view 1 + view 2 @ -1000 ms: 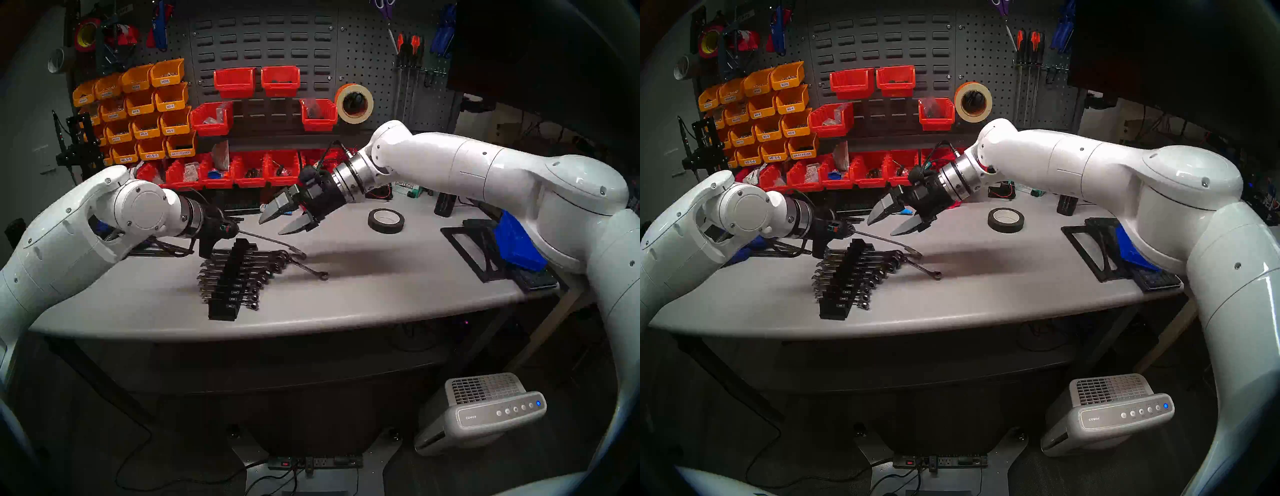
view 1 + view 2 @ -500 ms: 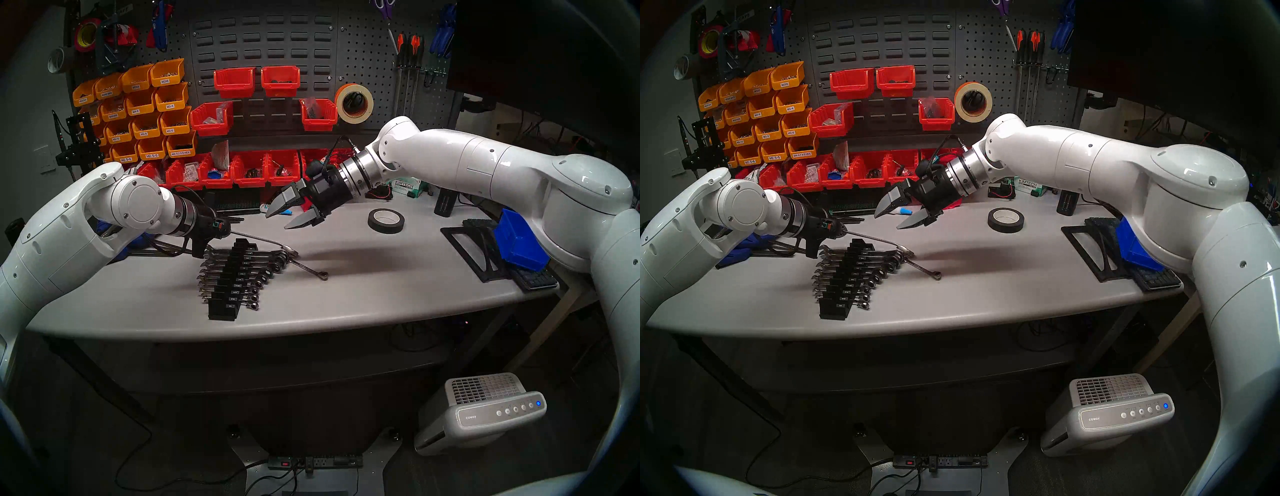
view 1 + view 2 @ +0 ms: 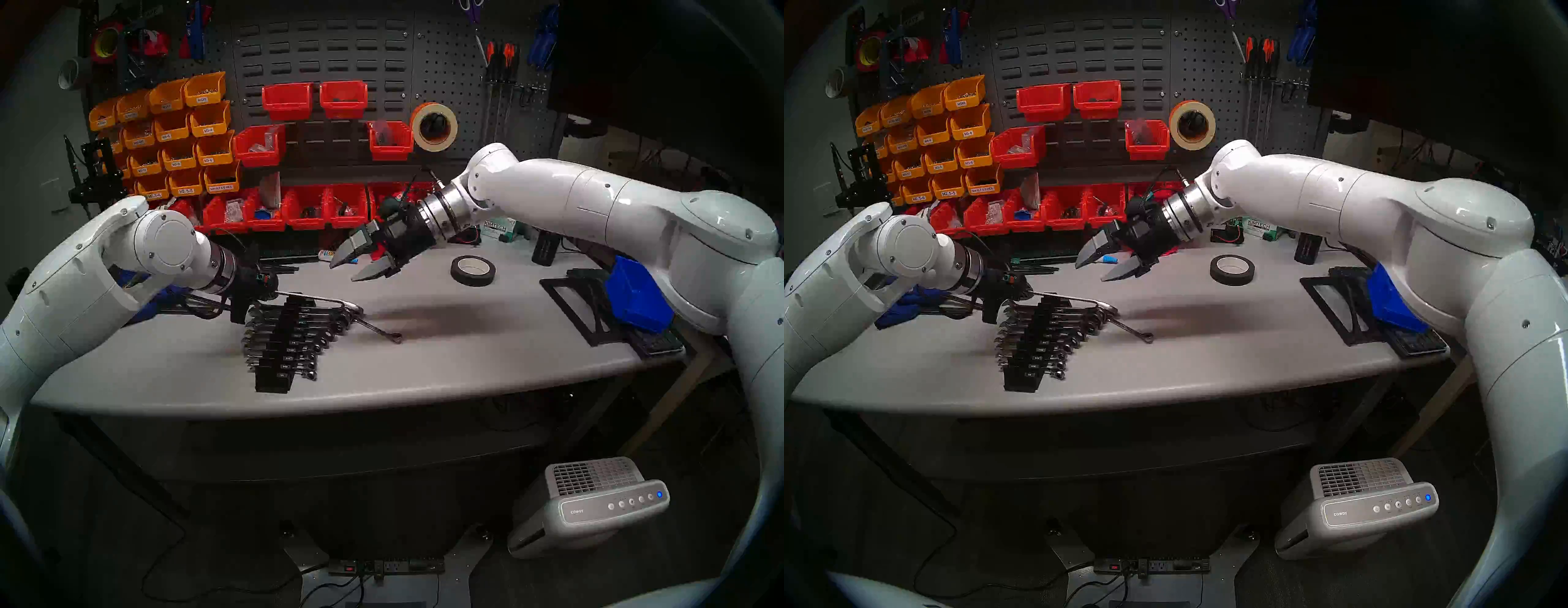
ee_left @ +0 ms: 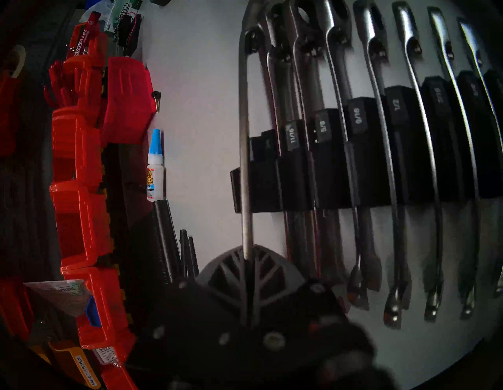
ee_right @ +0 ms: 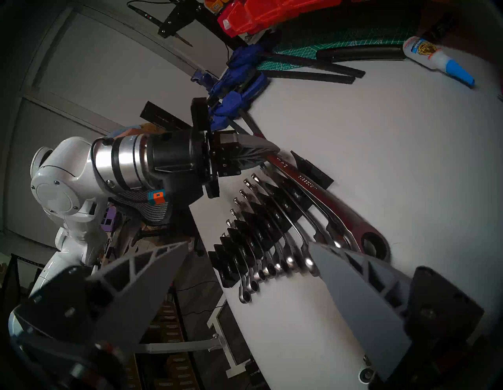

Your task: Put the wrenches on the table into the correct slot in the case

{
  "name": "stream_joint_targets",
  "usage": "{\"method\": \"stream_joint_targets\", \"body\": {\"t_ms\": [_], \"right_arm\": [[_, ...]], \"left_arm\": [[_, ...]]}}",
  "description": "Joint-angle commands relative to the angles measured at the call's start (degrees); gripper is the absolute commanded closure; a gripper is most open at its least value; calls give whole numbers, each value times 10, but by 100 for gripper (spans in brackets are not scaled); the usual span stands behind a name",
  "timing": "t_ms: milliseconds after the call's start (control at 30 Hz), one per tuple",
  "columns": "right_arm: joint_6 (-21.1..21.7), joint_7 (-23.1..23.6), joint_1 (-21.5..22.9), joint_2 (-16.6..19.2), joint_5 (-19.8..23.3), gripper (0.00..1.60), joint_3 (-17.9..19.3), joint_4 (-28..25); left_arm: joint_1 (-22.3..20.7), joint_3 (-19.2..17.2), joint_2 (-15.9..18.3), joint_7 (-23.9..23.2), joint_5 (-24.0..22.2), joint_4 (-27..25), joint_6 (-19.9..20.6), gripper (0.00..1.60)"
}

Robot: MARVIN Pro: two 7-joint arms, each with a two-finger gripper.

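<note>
My left gripper [image 3: 271, 288] is shut on the open end of the long chrome wrench [image 3: 322, 299]. It holds the wrench nearly level over the far end of the black case [image 3: 280, 352]. In the left wrist view the shaft [image 4: 244, 163] crosses the end slot of the case [image 4: 272, 185]. The ring end rests by the racked wrenches [image 3: 326, 327]. The short thin wrench [image 3: 379, 330] lies on the table [image 3: 466, 361] right of the case. My right gripper [image 3: 343, 271] is open and empty, hovering above the table behind the case.
A black tape roll [image 3: 473, 270] lies to the right. A glue bottle [image 3: 329, 254] and red bins [image 3: 305, 208] line the back. A blue bin [image 3: 636, 297] on a black frame sits far right. Blue clamps [image 5: 234, 90] lie at the back left.
My left gripper has drawn the long wrench left and lower, so it lies flatter over the case's far end. My right gripper has pulled back a little to the right, still open.
</note>
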Motion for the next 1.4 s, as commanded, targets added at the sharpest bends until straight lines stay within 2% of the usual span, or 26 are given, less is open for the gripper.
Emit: {"method": "stream_joint_targets", "body": {"t_ms": [0, 233, 600, 1367], "right_arm": [[-1, 52, 24, 11, 0, 21, 16, -1], [-1, 52, 22, 15, 0, 22, 16, -2], [-1, 52, 23, 25, -1, 1, 17, -5], [-1, 51, 23, 42, -2, 1, 17, -15]], "left_arm": [[-32, -20, -10, -3, -3, 7, 0, 160], [-37, -20, -22, -14, -6, 20, 3, 160], [-47, -19, -40, -33, -7, 57, 6, 160], [-71, -16, -78, -75, -4, 128, 4, 160]]}}
